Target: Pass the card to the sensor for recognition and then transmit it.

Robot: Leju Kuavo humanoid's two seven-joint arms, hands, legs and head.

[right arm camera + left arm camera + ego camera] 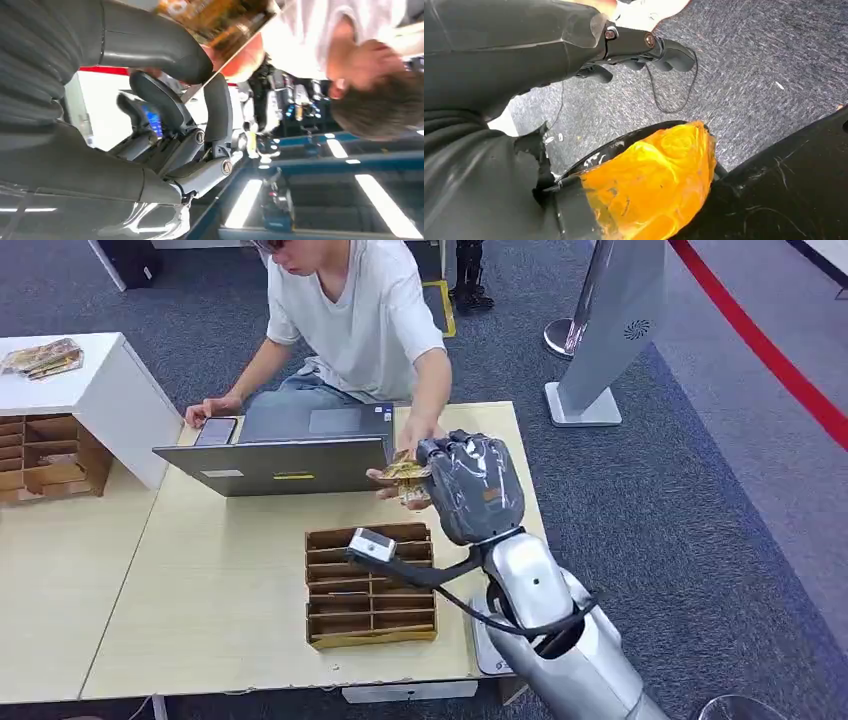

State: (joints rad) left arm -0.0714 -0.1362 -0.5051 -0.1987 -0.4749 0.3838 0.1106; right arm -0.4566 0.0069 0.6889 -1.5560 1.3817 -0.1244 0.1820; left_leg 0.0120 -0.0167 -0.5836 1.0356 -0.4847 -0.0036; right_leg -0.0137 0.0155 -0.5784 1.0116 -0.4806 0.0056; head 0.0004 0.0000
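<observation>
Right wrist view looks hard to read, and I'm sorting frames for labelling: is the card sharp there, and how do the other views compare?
Right wrist view: the card is close and soft, backlit by bright ceiling strips. Head view: evenly lit, with the card small but clear in the right hand. Left wrist view: carpet streaked with blur.

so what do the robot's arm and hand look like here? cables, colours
Right arm: glossy silver shell, rounded segments. Right hand: dark grey moulded back with a small orange-brown mark, darker fingers with bare metal pivot screws, thick grey thumb. A black cable loops from the forearm to a small white-grey camera on a black bracket at the wrist.
</observation>
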